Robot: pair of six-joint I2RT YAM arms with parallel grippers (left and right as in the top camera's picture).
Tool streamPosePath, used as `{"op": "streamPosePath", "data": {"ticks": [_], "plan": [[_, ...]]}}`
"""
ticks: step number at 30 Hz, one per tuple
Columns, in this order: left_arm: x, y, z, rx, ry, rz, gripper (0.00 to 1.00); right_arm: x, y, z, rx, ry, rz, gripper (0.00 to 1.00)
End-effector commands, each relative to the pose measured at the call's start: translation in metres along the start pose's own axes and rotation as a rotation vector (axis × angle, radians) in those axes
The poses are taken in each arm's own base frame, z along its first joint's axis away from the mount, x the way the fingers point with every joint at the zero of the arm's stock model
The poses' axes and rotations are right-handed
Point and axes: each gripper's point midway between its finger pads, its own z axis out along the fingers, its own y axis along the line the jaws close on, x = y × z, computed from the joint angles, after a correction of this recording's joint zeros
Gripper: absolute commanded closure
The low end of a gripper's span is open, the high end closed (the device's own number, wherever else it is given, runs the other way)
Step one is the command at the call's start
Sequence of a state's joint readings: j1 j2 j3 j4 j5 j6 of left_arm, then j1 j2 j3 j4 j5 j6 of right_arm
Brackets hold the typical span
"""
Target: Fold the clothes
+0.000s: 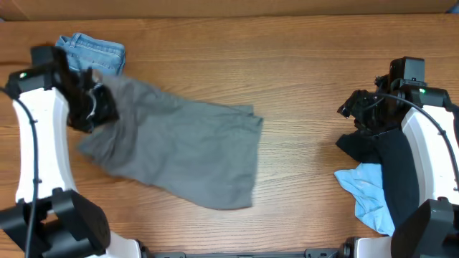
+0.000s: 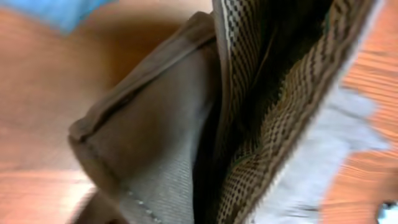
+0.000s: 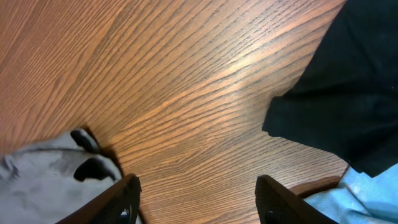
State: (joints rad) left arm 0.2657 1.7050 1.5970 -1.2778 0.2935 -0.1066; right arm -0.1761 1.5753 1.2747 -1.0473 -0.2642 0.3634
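Overhead, the large plain grey fabric shorts (image 1: 179, 150) lie spread over the left-centre of the wooden tabletop (image 1: 301, 64). They are mostly flat, but rumpled and drawn up at their upper-left corner, where the left arm's end effector (image 1: 92, 109) holds the cloth well above the tabletop. Its fingers are buried in fabric there, and the left wrist view is filled by a close grey seam and a woven brown lining (image 2: 273, 106). The end effector is clamped on the corner, not merely pressed into it, as the bunching suggests. The right arm's end effector (image 3: 196, 190) is spread wide with only bare wood between its fingers. It hovers well apart from the shorts, next to the dark navy shirt (image 1: 391, 154) and a crumpled pale-blue cloth (image 1: 366, 188). Folded light-blue denim jeans (image 1: 92, 52) rest just behind the left arm.

The step in hand looks like carrying that corner across to make the first fold. To do it well, the hold should take both layers at the edge, not just the lining, or the layers will slip apart. Lift only enough to clear the tabletop, then travel toward the opposite edge so the cloth rolls over itself instead of dragging. The free right arm could help by pinning or taking the matching corner, which would give a straighter crease. Steer the path away from the jeans so they are not snagged.
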Motion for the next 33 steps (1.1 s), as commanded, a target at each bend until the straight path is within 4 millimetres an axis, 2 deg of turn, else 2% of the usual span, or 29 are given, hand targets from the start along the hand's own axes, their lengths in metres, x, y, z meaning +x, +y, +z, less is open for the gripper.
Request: {"op": "streamPosePath", "data": {"ticks": [1,2,5,9,14,20,21,26,29,33], "plan": [[0.012,-0.075,0.005,0.148,0.030,0.040,0.96,-0.005,0.005,-0.009,-0.018,-0.026,-0.003,0.37],[0.022,-0.101,0.013,0.161,0.053,0.066,0.96,-0.005,0.005,-0.009,-0.019,-0.026,-0.003,0.37],[0.043,-0.142,0.025,0.180,0.093,0.122,0.96,-0.005,0.005,-0.009,-0.018,-0.027,-0.003,0.37],[0.075,-0.175,0.047,0.102,0.135,0.179,0.96,-0.005,0.005,-0.008,-0.018,-0.026,-0.002,0.37],[0.112,-0.196,0.085,0.024,0.201,0.240,0.94,-0.005,0.005,-0.008,-0.018,-0.026,-0.002,0.37],[0.150,-0.229,0.129,0.051,0.314,0.274,0.94,-0.005,0.005,-0.008,-0.017,-0.025,-0.002,0.37],[0.162,-0.234,0.140,0.055,0.353,0.280,0.94,-0.005,0.005,-0.008,-0.017,-0.025,-0.002,0.37],[0.186,-0.238,0.161,0.040,0.433,0.304,0.93,-0.005,0.005,-0.008,-0.018,-0.026,-0.002,0.36],[0.194,-0.239,0.166,0.032,0.449,0.322,0.91,-0.006,0.005,-0.008,-0.019,-0.030,-0.003,0.36],[0.197,-0.240,0.164,0.041,0.460,0.344,0.80,-0.006,0.005,-0.008,-0.020,-0.032,-0.004,0.36]]}}
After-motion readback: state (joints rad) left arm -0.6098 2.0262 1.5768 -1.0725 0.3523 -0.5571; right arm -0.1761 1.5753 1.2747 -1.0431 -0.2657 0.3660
